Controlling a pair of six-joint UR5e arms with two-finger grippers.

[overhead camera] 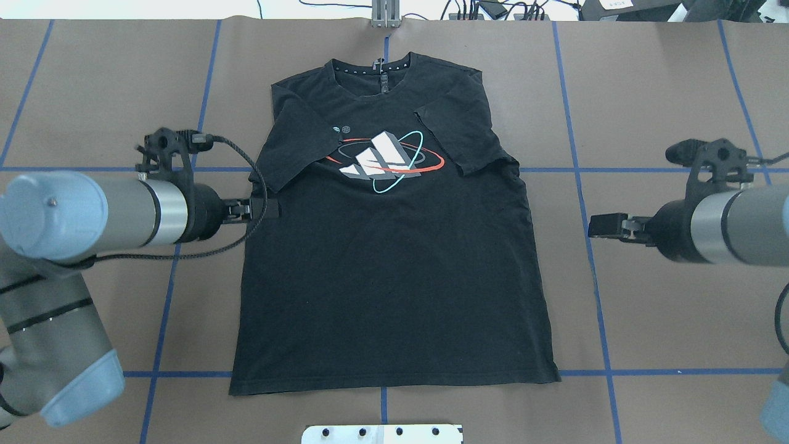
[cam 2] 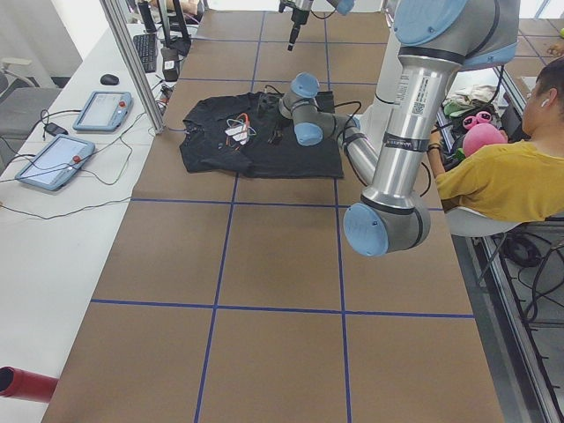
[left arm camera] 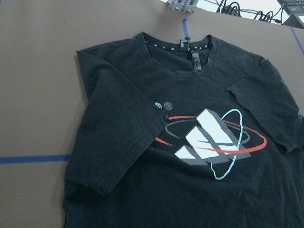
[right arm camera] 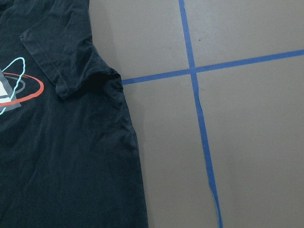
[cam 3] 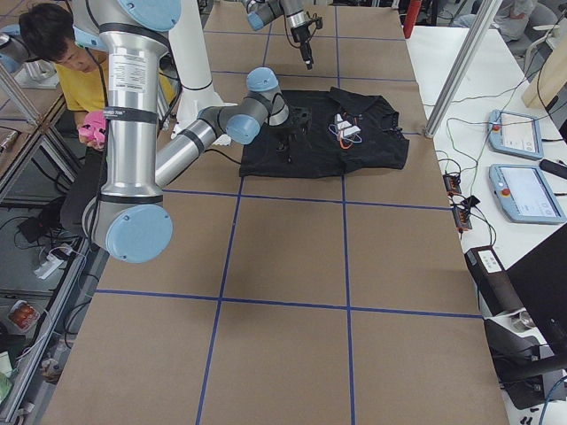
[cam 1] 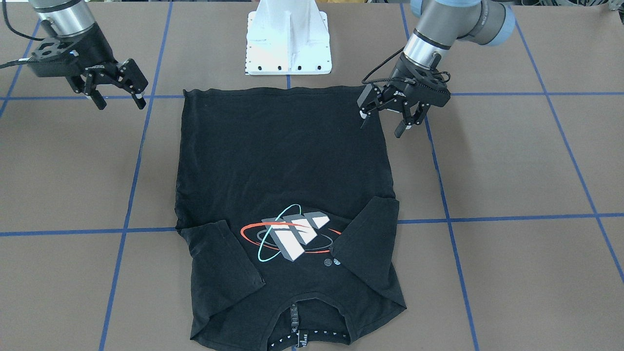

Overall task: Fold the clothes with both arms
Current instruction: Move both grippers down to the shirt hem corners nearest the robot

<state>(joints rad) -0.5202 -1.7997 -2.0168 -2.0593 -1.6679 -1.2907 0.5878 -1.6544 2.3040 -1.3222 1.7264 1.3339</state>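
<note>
The black T-shirt (cam 1: 282, 161) (overhead camera: 394, 271) lies flat on the brown table with its graphic (overhead camera: 385, 161) facing up. Its collar points away from my base, and both sleeves are folded in over the chest. My left gripper (cam 1: 381, 124) (overhead camera: 265, 209) hovers open above the shirt's edge on my left side and holds nothing. My right gripper (cam 1: 121, 104) (overhead camera: 601, 225) is open too, off the cloth over bare table on the other side. The left wrist view shows the collar and graphic (left arm camera: 211, 142). In the right wrist view I see a folded sleeve (right arm camera: 61, 57) and the side seam.
Blue tape lines (overhead camera: 573, 166) grid the table. The white base pedestal (cam 1: 288, 39) stands just behind the hem. A seated person in yellow (cam 2: 502, 176) is beside the table. Tablets (cam 2: 101, 110) and cables lie along the far bench, and a metal post (overhead camera: 385, 12) stands beyond the collar.
</note>
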